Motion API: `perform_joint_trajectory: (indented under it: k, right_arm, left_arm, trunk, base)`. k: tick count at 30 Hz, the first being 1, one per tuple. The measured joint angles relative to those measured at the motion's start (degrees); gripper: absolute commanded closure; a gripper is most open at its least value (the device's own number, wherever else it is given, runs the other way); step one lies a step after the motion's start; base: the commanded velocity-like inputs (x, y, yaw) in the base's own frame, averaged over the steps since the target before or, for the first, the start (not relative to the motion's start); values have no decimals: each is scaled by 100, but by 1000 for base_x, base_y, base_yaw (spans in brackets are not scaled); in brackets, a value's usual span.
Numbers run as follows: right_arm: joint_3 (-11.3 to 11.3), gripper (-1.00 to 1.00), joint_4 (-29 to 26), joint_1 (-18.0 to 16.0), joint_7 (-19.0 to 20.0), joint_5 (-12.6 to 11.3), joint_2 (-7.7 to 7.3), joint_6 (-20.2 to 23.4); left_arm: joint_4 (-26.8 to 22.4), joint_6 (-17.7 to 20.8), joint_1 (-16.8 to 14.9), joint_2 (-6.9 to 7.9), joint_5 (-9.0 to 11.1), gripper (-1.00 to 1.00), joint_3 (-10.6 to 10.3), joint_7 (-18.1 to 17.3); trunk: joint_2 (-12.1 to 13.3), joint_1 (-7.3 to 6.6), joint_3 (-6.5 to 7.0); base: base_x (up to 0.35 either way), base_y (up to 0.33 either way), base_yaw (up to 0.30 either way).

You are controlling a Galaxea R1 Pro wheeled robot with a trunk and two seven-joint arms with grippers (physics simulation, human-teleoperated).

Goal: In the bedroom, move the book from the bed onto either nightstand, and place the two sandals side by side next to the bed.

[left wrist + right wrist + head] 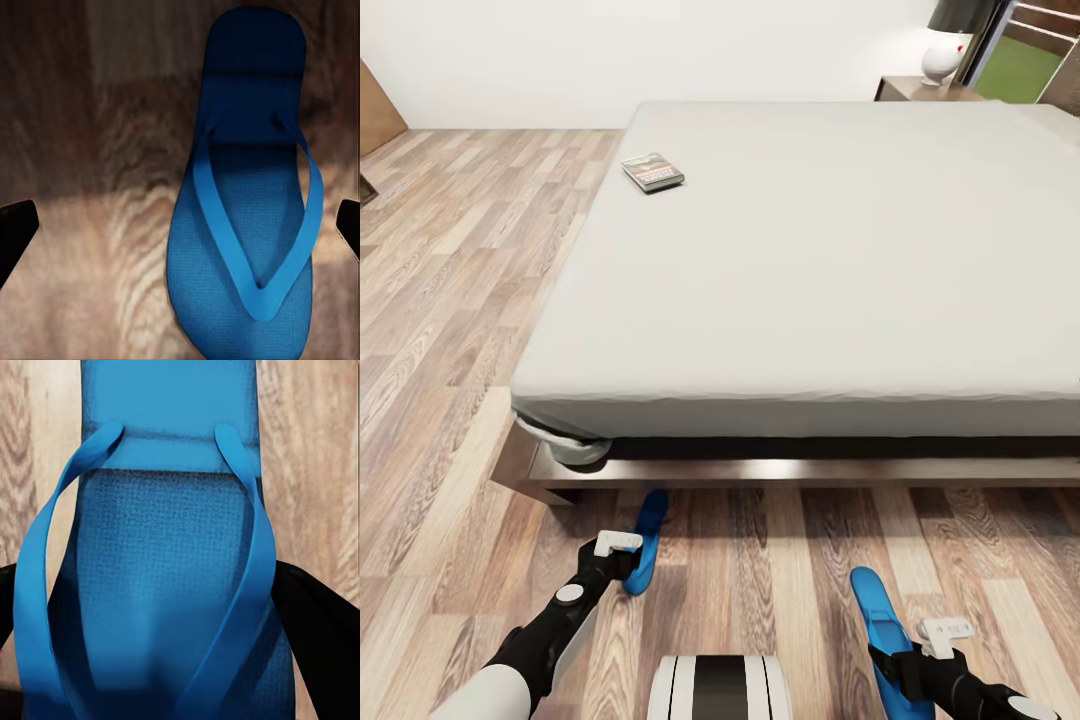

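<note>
The book (653,172) lies flat on the pale-grey bed (810,260), near its far left edge. One blue sandal (648,540) lies on the plank floor by the bed's near left corner. My left gripper (622,568) hovers over this sandal (247,217), open, with its fingertips (15,229) wide apart on either side. The other sandal (880,615) is to the right, and my right gripper (898,662) is shut on it. Close up, that sandal (165,555) sits between the dark fingers (311,630), which press against its sides. A nightstand (915,90) stands beyond the bed's far right corner.
A white lamp (945,50) with a dark shade stands on the nightstand, beside a window. The dark wooden bed frame (760,470) juts out low along the near side. Open plank floor (460,300) stretches to the left of the bed. My white base (720,688) shows at the bottom.
</note>
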Motion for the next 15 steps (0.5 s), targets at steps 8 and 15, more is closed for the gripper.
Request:
perform_joint_trajectory:
  k: [8, 15]
  right_arm:
    - [6, 100, 14, 0, 0, 1, 0, -5]
    - [0, 100, 17, 0, -1, 4, -4, -3]
  left_arm:
    - [6, 78, 0, 0, -11, -100, -8, 3]
    - [42, 88, 0, -10, -28, -100, -11, 35]
  trunk:
    - [11, -21, 177]
    - [12, -23, 200]
  base:
    - [0, 0, 0]
    - [0, 0, 0]
